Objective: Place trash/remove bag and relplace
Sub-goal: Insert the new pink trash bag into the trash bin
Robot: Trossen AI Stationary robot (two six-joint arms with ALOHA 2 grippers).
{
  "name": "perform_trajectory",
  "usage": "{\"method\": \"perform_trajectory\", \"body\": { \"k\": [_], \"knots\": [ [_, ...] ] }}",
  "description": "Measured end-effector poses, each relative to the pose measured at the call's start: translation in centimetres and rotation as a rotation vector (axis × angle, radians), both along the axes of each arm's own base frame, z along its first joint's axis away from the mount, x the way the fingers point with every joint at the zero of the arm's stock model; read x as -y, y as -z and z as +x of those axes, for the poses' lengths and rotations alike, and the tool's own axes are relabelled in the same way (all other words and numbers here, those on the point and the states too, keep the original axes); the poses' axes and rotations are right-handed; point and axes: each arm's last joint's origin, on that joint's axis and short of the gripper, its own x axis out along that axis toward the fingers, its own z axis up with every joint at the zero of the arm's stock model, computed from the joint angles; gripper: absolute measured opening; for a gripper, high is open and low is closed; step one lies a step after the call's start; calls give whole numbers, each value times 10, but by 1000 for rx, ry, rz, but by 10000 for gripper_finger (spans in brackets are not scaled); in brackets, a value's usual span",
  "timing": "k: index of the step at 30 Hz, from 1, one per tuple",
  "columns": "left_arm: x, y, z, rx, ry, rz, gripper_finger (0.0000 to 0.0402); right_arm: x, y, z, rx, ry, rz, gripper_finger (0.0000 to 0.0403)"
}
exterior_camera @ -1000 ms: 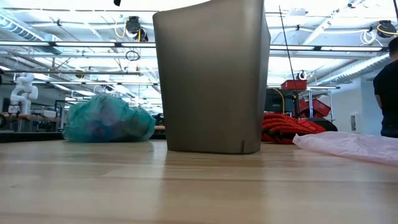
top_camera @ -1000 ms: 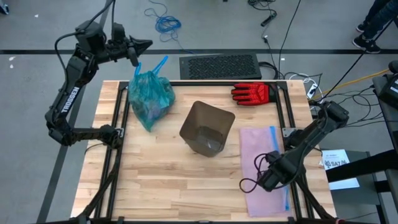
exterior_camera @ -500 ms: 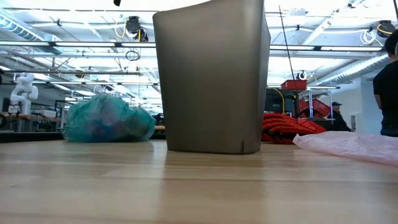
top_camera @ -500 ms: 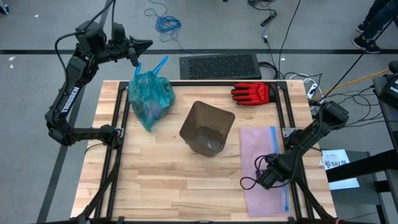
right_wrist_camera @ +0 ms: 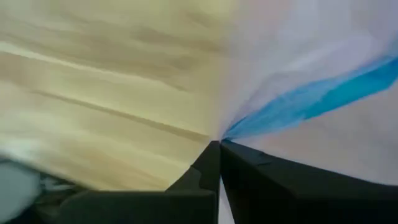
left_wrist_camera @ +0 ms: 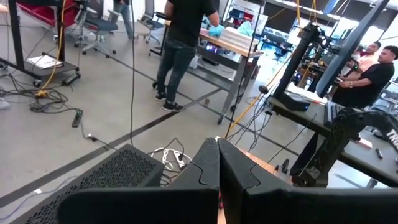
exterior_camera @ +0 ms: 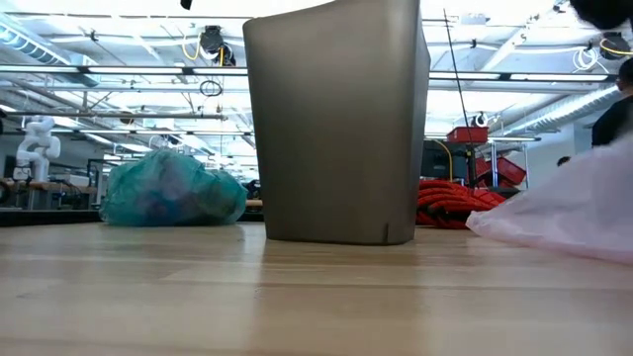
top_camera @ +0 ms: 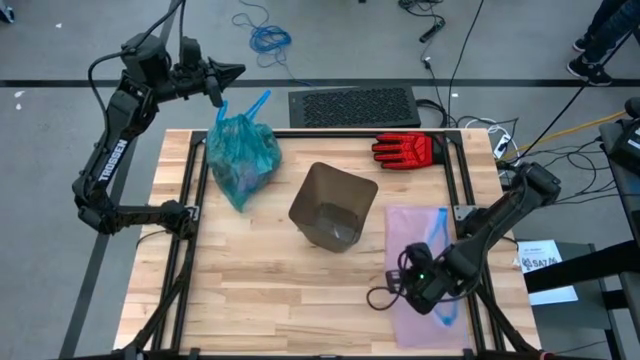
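Right gripper (top_camera: pixel 414 283) pinched onto the pink bag (top_camera: pixel 425 225) at the desk's (top_camera: pixel 250 280) near right, lifting it toward the empty bin (top_camera: pixel 333 205). Full teal bag (top_camera: pixel 241 152) parked far left. Left gripper (top_camera: pixel 232 72) closed, empty, idle beyond the desk.

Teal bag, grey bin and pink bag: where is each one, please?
teal bag (top_camera: pixel 241 155), high view, middle of its bulging body.
grey bin (exterior_camera: pixel 336 129), low view, front wall.
pink bag (top_camera: pixel 410 228), high view, flat upper part.
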Motion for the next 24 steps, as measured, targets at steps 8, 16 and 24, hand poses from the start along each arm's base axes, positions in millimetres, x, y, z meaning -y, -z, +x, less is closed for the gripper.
{"method": "perform_trajectory", "body": {
  "k": [8,16,24],
  "knots": [
    [0,-1,0,-3,1,22,0,31,-100,31,250,-82,-214,0],
    [1,-2,-1,-2,1,32,0,78,-184,46,477,-179,-412,0],
    [2,-2,-1,0,1,33,0,119,-258,33,657,-237,-686,0]
  ]
}}
